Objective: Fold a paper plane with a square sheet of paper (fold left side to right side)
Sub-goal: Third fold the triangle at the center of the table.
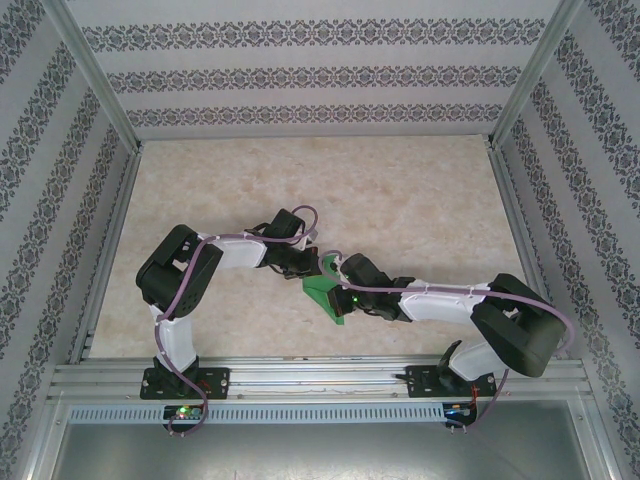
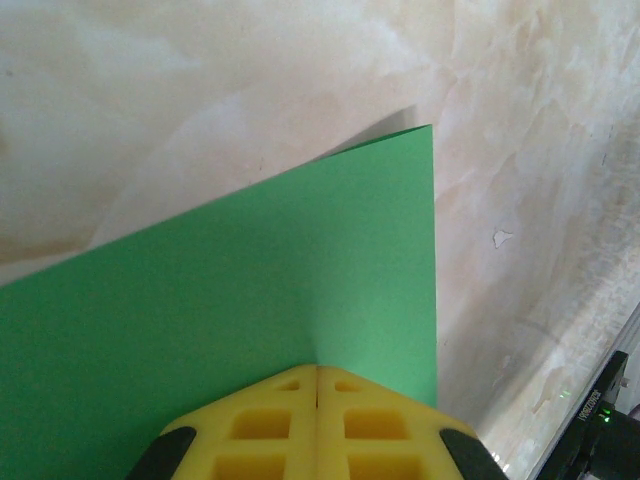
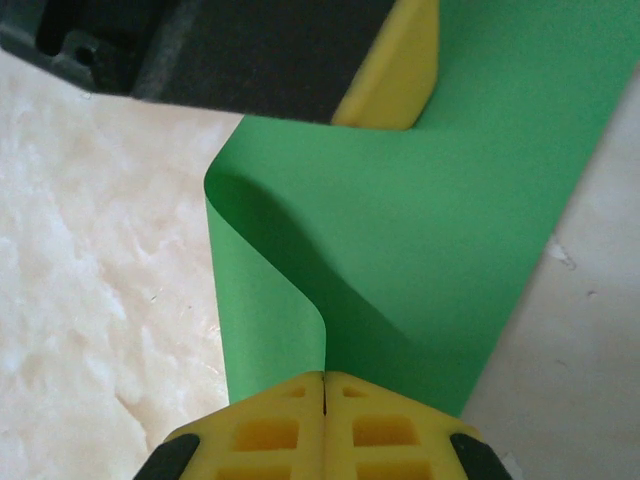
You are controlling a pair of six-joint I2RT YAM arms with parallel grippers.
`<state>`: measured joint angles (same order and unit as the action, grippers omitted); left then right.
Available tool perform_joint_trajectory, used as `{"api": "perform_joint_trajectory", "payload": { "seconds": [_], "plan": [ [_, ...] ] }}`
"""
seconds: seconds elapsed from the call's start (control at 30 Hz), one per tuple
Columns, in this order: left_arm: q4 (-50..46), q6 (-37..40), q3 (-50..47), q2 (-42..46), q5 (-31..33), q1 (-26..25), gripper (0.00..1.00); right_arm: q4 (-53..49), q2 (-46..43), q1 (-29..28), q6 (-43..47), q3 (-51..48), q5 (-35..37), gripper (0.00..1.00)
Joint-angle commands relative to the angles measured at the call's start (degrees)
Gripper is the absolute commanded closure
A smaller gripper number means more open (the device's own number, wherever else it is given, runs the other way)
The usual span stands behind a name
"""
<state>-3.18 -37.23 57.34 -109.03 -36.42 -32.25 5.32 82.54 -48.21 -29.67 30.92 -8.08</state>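
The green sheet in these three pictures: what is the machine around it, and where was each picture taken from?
The machine is two robot arms, the left arm and the right arm, bolted at the near edge of a pale table. The wide picture looks down from above and behind them. The other two come from a camera on each wrist; the yellow fingers at the bottom are that arm's own jaws. Between the arms is a green sheet of paper, partly curled over. Both pairs of jaws are shut; the right pair seems to pinch it, the left to press down on it.
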Motion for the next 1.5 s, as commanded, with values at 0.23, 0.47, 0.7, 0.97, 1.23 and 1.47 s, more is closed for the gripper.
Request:
{"api": "perform_joint_trajectory", "payload": {
  "seconds": [0.23, 0.47, 0.7, 0.97, 1.23, 1.47],
  "plan": [
    [-3.96, 1.31, -1.28, -1.38, 1.27, -1.5, 1.0, -0.99, 2.1, 0.83, 1.1, 1.86, 0.91, 1.0],
    [-3.77, 1.24, -1.27, -1.51, 1.27, -1.61, 1.0, -1.03, 2.12, 1.07, 1.38, 2.19, 0.91, 1.0],
    [-3.56, 1.11, -1.41, -1.68, 1.18, -1.59, 1.0, -1.45, 1.84, 1.6, 1.8, 2.13, 0.72, 1.0],
    [-3.4, 0.96, -1.44, -1.64, 1.09, -1.61, 1.0, -1.54, 1.9, 1.93, 2.2, 2.37, 0.69, 1.0],
    [-3.26, 0.76, -1.37, -1.76, 1.09, -1.59, 1.0, -1.74, 1.94, 2.23, 2.49, 2.74, 0.34, 1.0],
    [-3.2, 0.67, -1.39, -1.71, 1.01, -1.68, 1.0, -1.96, 2.51, 2.33, 2.82, 3.38, -0.1, 1.0]
  ]
}}
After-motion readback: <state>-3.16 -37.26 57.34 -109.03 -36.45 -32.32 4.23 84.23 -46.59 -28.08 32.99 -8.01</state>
